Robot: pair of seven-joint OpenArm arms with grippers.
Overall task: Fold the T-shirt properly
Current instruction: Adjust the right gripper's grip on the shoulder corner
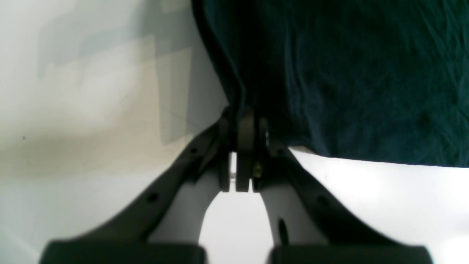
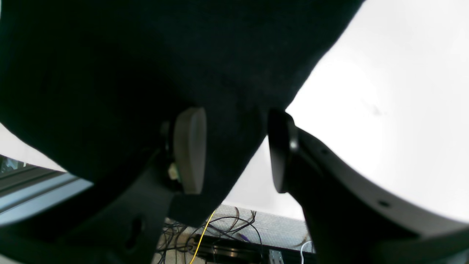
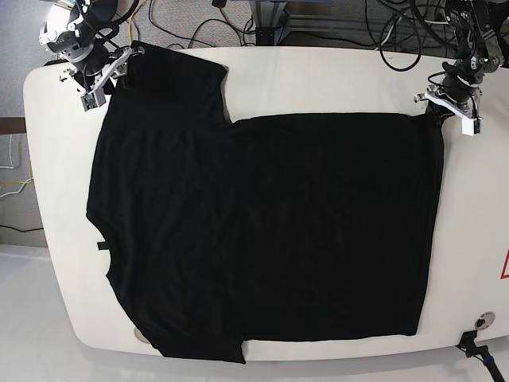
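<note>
Pinching T-shirt (image 3: 278, 223) corner: left hand (image 1: 236, 128). Right hand (image 2: 234, 150) wide, above sleeve (image 3: 179, 83).

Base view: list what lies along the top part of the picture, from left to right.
Right tool → the T-shirt's upper sleeve → bare strip of white table → left tool, at the shirt's far corner.

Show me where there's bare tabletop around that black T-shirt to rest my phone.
In the base view, white table shows between the shirt's top edge and the table's far edge, between both grippers, and right of the shirt. It's crowded at the top corners: left gripper, right gripper.
</note>
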